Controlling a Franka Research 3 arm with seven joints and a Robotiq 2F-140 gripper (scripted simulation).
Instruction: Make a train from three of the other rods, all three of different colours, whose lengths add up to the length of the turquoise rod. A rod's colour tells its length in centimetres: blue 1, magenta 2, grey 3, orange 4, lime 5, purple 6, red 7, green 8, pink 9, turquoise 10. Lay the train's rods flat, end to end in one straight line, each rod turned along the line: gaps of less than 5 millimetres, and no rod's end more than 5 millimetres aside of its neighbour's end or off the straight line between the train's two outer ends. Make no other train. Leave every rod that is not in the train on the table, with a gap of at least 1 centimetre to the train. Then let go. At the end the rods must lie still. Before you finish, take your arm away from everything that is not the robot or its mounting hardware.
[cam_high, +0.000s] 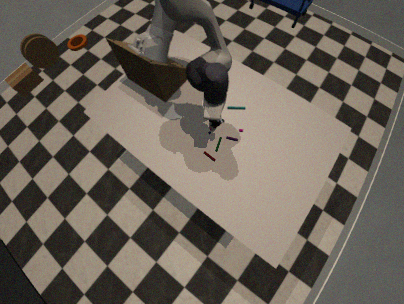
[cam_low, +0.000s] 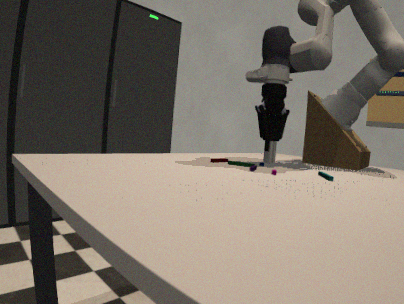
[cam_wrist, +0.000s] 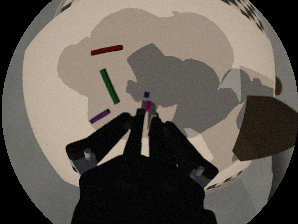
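Holding what looks like a short magenta rod at its very tips, the gripper is standing nearly closed and reaching straight down to the tabletop. The wrist view is showing only a sliver of magenta between the pads, so I am judging the hold partly from how narrow the jaws are. The blue rod is lying just beyond that magenta sliver, close enough that I cannot tell whether the two are touching. The green rod is lying near the blue rod, the red rod farther off beyond the green one, and the purple rod to the side of the blue rod. A second magenta rod is sitting apart from the blue rod, and the turquoise rod is lying well apart from it. Judging by the lengths, blue, magenta and red are making the sum, so the red one is not yet joined. Trouble could be coming from several causes: the fingertips could be nudging the tiny blue rod aside; the magenta piece could be landing skewed or tipping on release; and the green and purple rods could be ending up too close to the finished line.
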